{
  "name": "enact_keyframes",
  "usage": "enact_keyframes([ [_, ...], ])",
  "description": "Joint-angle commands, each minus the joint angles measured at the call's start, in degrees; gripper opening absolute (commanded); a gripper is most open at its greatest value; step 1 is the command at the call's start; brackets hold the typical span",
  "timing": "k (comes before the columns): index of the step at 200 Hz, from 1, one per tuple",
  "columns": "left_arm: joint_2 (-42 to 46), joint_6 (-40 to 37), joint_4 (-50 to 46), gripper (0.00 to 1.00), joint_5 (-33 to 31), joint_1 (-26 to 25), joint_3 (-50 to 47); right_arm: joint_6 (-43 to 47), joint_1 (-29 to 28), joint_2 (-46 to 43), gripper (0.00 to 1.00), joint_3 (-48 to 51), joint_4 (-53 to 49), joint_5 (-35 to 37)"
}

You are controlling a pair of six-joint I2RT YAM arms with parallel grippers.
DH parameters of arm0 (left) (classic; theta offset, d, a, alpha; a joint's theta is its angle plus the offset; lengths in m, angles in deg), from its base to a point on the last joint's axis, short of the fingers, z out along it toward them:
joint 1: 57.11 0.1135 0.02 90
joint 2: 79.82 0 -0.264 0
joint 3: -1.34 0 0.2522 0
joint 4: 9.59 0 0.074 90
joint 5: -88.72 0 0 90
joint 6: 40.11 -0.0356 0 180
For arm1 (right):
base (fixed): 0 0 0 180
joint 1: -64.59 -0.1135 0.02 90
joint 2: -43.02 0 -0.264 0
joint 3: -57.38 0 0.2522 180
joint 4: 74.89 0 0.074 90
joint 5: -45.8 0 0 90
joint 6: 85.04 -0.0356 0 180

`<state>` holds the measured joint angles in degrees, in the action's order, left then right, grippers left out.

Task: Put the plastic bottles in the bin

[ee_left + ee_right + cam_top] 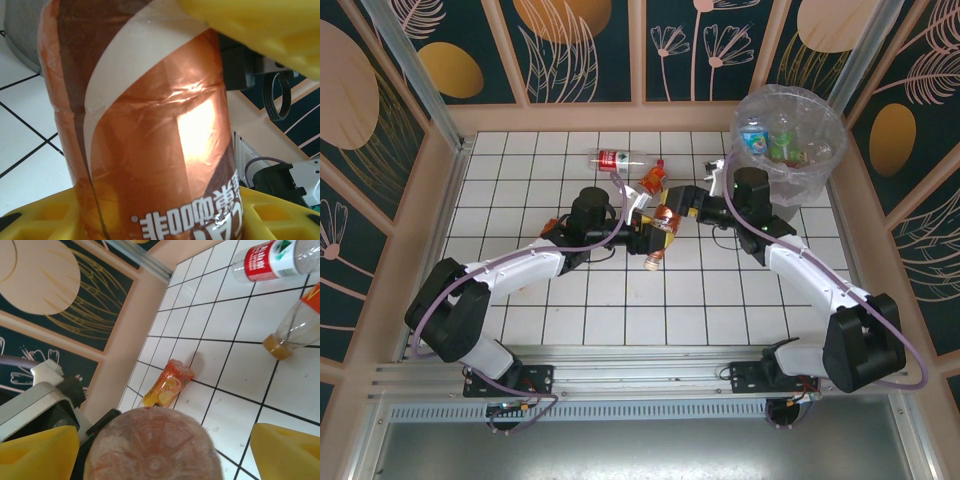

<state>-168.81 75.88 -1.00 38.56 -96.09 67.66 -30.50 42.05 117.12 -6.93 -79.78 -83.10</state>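
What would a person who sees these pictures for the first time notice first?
Most likely the brown bottle, clamped in the left end effector over the middle of the tiled table, with the open right end effector around its base. Next comes the bin at the far right corner, with bottles already inside.

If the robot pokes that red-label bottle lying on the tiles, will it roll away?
Probably. The red-label bottle lies on its side and looks round, so a nudge should roll it. It looks clear and empty, so likely light. Smooth plastic may slip when gripped.
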Motion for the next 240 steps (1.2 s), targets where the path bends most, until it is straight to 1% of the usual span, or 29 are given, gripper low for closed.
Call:
enact_keyframes([
  [1, 0.41, 0.1, 2.26, 0.55, 0.31, -0.3, 0.35, 0.48, -1.6, 0.85, 0.84, -1.87, 1.53, -2.46],
  [24, 0.53, 0.11, 2.27, 0.55, 0.25, -0.28, 0.44, 0.46, -2.11, 1.13, 0.74, -2.07, 1.46, -2.02],
  [45, 0.79, -0.07, 2.11, 0.56, 0.33, -0.29, 0.25, 0.33, -2.06, 1.22, 0.62, -2.29, 1.55, -1.47],
  [57, 0.75, -0.24, 1.84, 0.58, 0.16, -0.31, 0.27, 0.24, -2.0, 1.3, 0.57, -2.59, 1.59, -1.36],
  [81, 0.96, -0.07, 1.68, 0.73, -0.08, -0.3, 0.21, 0.62, -1.98, 0.92, 0.52, -3.69, 0.75, -0.68],
  [89, 1.33, -0.15, 1.43, 0.79, -0.69, -0.31, 0.21, 1.18, -1.91, 0.57, 0.51, -4.24, -0.24, -0.06],
  [103, 2.71, -1.45, -0.22, 0.93, -2.55, -0.24, 0.47, 2.62, -1.46, -0.29, 0.51, -5.61, -2.62, 1.43],
  [110, 3.67, -2.28, -1.31, 0.98, -3.78, -0.3, 0.57, 3.79, -1.11, -0.84, 0.5, -6.59, -4.32, 2.5],
  [135, 7.87, -5.48, -4.57, 0.99, -8.45, -0.31, 0.34, 8.0, 1.28, -3.74, 0.5, -10.95, -10.11, 7.0],
  [155, 10.86, -8.08, -6.42, 0.99, -11.15, -0.3, -0.33, 11.7, 3.82, -5.92, 0.5, -15.09, -14.06, 11.91],
  [187, 13.54, -11.45, -10.25, 0.99, -13.96, -0.31, -0.59, 17.44, 7.94, -8.71, 0.5, -20.62, -15.89, 20.31],
  [203, 13.87, -12.23, -11.22, 0.99, -14.85, -0.3, -0.87, 21.21, 8.97, -9.41, 0.5, -23.3, -15.73, 27.72],
  [219, 13.6, -12.25, -11.85, 0.99, -15.31, -0.24, -0.97, 24.54, 9.48, -9.43, 0.5, -25.2, -14.17, 37.06],
  [240, 13.14, -11.78, -11.91, 0.99, -15.75, -0.26, -1.23, 27.71, 10.55, -7.73, 0.5, -27.03, -11.59, 47.89],
])
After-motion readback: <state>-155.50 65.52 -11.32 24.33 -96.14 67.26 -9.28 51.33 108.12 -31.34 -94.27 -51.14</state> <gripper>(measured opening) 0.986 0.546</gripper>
